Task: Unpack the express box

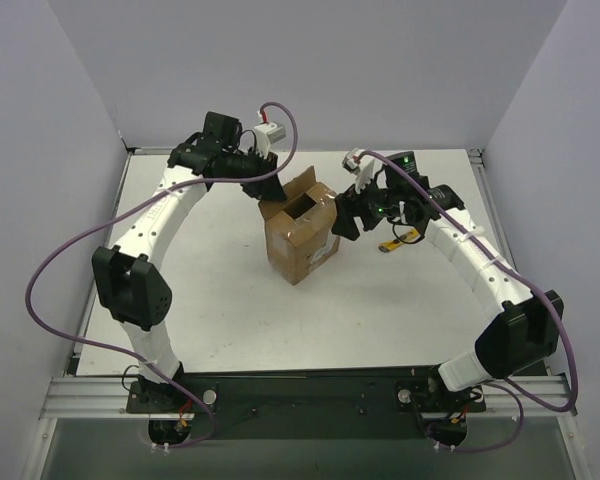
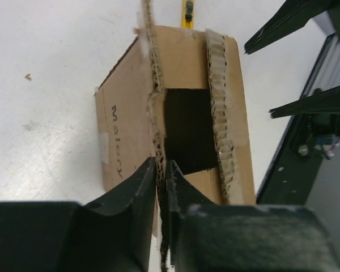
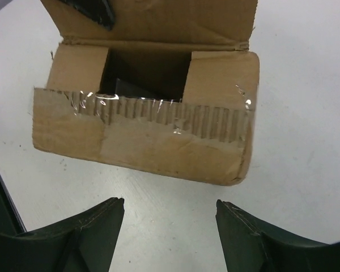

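Express box [image 1: 302, 238]: small brown corrugated carton, upright near the middle of the white table [image 1: 210, 300], turned corner-on to my bases. Top is open, with a dark square opening between two short flaps. One long flap stands up on the far-left side, its edge pinched in my left gripper [image 2: 161, 173]. The opposite flap is folded inward, with torn clear tape along its edge. White label on the near-right face. Something dark inside; cannot tell what.

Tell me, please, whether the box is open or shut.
Open: the box has its top flaps parted, exposing a dark cavity, and the left gripper pinches one flap's edge.
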Controlling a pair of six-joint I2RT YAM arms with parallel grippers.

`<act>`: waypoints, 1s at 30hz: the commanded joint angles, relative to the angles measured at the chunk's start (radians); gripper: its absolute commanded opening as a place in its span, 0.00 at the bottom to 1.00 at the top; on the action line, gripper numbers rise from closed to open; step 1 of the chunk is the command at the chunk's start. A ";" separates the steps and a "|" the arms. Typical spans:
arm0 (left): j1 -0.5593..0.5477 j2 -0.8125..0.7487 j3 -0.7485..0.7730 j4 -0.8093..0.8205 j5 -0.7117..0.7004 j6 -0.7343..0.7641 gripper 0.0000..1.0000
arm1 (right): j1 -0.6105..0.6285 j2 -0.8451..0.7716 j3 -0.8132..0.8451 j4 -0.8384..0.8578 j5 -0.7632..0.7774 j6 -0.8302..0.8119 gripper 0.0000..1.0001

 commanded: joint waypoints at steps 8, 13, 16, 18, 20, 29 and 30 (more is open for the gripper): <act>0.076 0.024 -0.077 0.187 0.277 -0.259 0.00 | 0.012 -0.038 -0.053 -0.015 0.093 -0.031 0.66; 0.094 0.028 -0.154 0.316 0.365 -0.411 0.00 | -0.026 -0.027 0.106 -0.011 -0.082 -0.071 0.67; 0.094 0.031 -0.157 0.316 0.374 -0.401 0.00 | -0.022 -0.020 0.156 -0.020 -0.179 -0.163 0.74; 0.093 0.034 -0.149 0.316 0.369 -0.395 0.00 | -0.007 0.000 0.182 -0.031 -0.216 -0.220 0.77; 0.093 0.031 -0.146 0.311 0.366 -0.390 0.00 | 0.006 0.020 0.205 -0.044 -0.268 -0.257 0.79; 0.090 0.015 -0.141 0.285 0.346 -0.335 0.00 | 0.050 0.276 0.396 -0.072 -0.342 -0.069 0.70; 0.091 0.013 -0.143 0.281 0.343 -0.330 0.00 | 0.058 0.316 0.433 -0.069 -0.318 -0.032 0.68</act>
